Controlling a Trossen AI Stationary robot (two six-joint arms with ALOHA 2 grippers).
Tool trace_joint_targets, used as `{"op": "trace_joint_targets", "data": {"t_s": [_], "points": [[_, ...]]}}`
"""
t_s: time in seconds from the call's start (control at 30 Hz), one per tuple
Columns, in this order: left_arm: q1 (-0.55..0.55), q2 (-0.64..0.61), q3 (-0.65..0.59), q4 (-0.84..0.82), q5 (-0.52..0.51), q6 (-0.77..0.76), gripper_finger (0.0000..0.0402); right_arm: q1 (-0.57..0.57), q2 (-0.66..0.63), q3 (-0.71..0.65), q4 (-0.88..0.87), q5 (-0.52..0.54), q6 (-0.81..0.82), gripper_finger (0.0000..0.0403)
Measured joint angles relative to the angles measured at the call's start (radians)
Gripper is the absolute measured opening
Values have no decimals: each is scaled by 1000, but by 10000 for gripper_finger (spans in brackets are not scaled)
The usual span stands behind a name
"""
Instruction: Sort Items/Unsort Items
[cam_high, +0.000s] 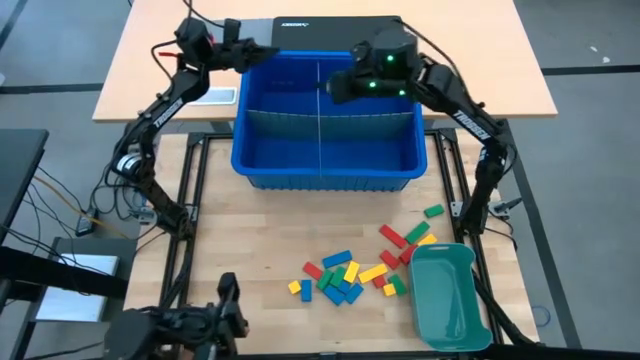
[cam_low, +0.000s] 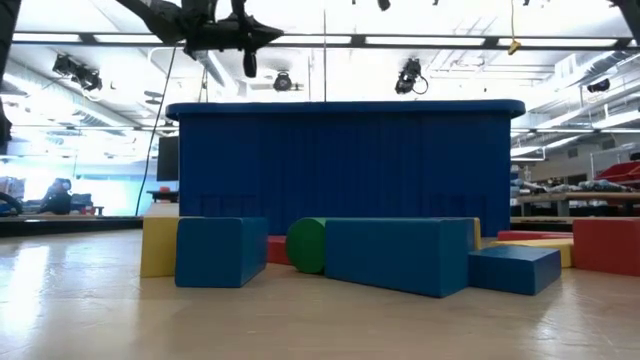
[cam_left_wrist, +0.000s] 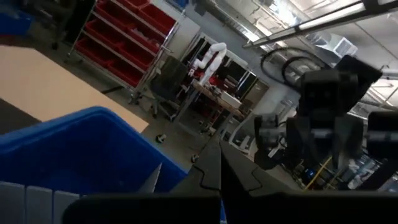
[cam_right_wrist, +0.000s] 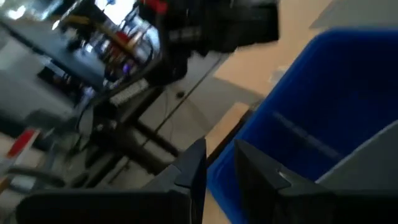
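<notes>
The items (cam_high: 345, 272), small red, yellow, green and blue blocks, lie scattered flat on the wooden table near its front, left of a teal tray (cam_high: 450, 295). In the low view they show close up (cam_low: 400, 255). Both grippers are high over the big blue bin (cam_high: 325, 165). My left gripper (cam_high: 268, 52) is at the bin's far left corner, shut and empty (cam_left_wrist: 217, 165). My right gripper (cam_high: 332, 88) hangs over the bin's far middle, its fingers a little apart with nothing between them (cam_right_wrist: 217, 155).
A grey divider (cam_high: 320, 120) splits the blue bin into compartments. Behind the bin stands a wooden desk (cam_high: 150, 60) with a black flat device (cam_high: 330, 25). The bin's front wall (cam_low: 345, 160) blocks the low view of the far side.
</notes>
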Motion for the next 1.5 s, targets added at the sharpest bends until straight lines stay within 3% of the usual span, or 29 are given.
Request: {"op": "trace_joint_targets", "data": {"t_s": [0.27, 0.47, 0.53, 0.67, 0.83, 1.03, 1.23, 1.5], "points": [[50, -62, 0, 0, 35, -14, 1, 19, 42, 21, 110, -94, -60, 85], [52, -82, 0, -41, 88, -24, 1, 7, 42, 20, -101, 69, -69, 90], [45, -83, 0, -72, 85, -3, 1, 2, 42, 21, -129, 79, -63, 102], [23, -82, 0, -190, 60, 79, 1, 14, 42, 21, -158, 87, -95, 147], [-10, -81, 0, -325, 56, 184, 1, 86, 41, 21, -175, 176, -212, 215], [-60, -81, 0, -365, 56, 209, 4, 154, 41, 21, -222, 286, -134, 265], [-96, -81, 0, -364, 56, 213, 4, 213, 41, 21, -283, 473, -51, 270], [-118, -81, 0, -372, 56, 234, 5, 225, 42, -54, -257, 442, 29, 265]]}}
